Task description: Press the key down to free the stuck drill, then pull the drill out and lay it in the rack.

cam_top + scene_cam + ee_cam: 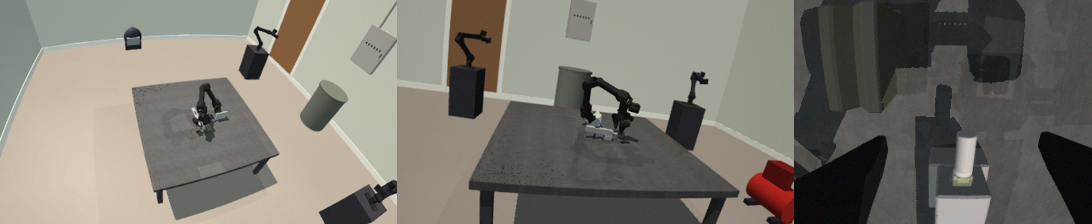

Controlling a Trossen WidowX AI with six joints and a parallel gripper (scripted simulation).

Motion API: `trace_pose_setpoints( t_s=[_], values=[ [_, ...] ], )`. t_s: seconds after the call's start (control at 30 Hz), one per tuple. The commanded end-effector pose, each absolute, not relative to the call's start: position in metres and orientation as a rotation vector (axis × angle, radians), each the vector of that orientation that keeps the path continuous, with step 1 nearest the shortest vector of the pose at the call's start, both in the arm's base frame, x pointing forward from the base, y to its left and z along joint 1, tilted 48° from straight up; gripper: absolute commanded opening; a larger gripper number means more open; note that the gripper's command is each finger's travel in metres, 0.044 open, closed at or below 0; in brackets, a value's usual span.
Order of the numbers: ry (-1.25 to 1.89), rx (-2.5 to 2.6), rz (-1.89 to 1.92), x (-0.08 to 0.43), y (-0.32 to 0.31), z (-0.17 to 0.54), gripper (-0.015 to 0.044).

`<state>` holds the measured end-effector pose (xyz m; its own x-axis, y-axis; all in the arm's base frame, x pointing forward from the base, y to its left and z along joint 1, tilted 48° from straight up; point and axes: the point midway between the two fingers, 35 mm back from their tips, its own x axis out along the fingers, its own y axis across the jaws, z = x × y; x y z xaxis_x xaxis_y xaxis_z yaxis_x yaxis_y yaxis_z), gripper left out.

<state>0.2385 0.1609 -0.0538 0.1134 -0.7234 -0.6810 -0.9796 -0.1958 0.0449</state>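
The pale holder [963, 207] [599, 130] lies on the table. A white round shaft, seemingly the drill [965, 154], sticks out of its end, with a small yellow-green piece at its root. My gripper [965, 142] [620, 125] is open and empty. Its fingers stand wide to the left and right of the shaft in the wrist view, above it and apart from it. An olive ridged block, seemingly the rack [856, 57] [209, 129] [622, 135], lies beyond the holder's end, upper left in the wrist view. I cannot make out the key.
The dark table [175, 159] [556, 167] carries the arm. A pale upright panel [221, 115] [598, 116] stands close by the arm's base. The arm casts shadows around the holder. A grey bin [323, 105] and other arms on pedestals stand off the table.
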Motion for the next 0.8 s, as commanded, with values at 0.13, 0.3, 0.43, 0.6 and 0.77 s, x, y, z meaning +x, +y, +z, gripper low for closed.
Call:
trace_pose_setpoints(
  t_s=[0.13,0.3,0.43,0.6,0.77],
  values=[
    [1.645,-1.959,0.767,0.239,0.161,-0.055,0.044],
    [1.645,-1.959,0.767,0.239,0.161,-0.055,0.044],
    [1.645,-1.959,0.767,0.24,0.159,-0.057,0.044],
    [1.645,-1.959,0.767,0.242,0.152,-0.06,0.044],
    [1.645,-1.96,0.767,0.243,0.145,-0.064,0.044]
  ],
)
